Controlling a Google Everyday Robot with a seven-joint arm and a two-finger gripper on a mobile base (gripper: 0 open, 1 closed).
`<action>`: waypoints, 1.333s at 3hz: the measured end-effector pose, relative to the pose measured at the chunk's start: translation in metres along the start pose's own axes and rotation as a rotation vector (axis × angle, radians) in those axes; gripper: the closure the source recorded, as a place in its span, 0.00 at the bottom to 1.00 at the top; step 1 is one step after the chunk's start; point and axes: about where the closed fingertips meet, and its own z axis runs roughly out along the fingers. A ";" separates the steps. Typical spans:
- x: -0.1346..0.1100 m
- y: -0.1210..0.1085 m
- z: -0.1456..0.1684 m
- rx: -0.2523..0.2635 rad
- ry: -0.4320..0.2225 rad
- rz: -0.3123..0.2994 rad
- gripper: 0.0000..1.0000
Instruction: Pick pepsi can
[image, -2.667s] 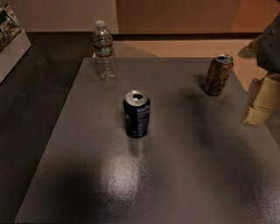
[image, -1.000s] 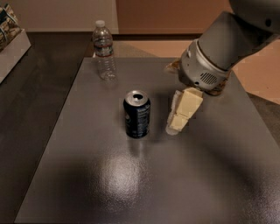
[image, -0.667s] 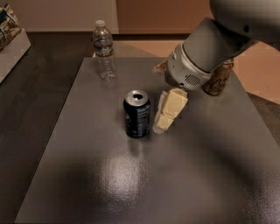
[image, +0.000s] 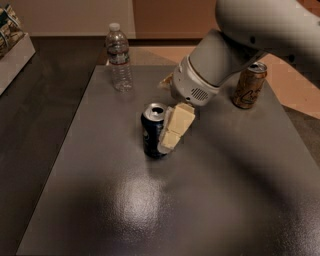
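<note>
Dark navy-black aluminium pepsi can w/ silver top (image: 151, 132) stands upright near mid of the dark grey worktop (image: 150, 210), well apart from the clear plastic water bottle (image: 120, 55) at the back left and the tan-gold drink can (image: 248, 86) at the back right.

Change: a few secs ago the arm was off at the right edge. It has since swung in across the worktop. The white, rounded robot arm (image: 220, 60) now hangs over the pepsi can, and the gripper (image: 166, 114) has come down right on it.

Fingers look apart, not clamped. The near cream finger (image: 177, 125) lies against the can's right flank, touching or v. nearly so. A tan tip at the back, prob. the other finger, sits well clear behind the wrist. The can's left side is bare.

The can hasn't shifted or tipped, same spot as before.

Meaning: the approach looks abt done and the grasp is the step in hand. Next needs the can centred btwn the fingers before they close. The risk is the near finger nudging the can over, since it's light.
</note>
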 end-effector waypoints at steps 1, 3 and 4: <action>-0.005 0.004 0.007 -0.041 -0.020 -0.005 0.16; -0.011 0.012 0.003 -0.085 -0.053 -0.026 0.63; -0.021 0.013 -0.010 -0.076 -0.077 -0.038 0.87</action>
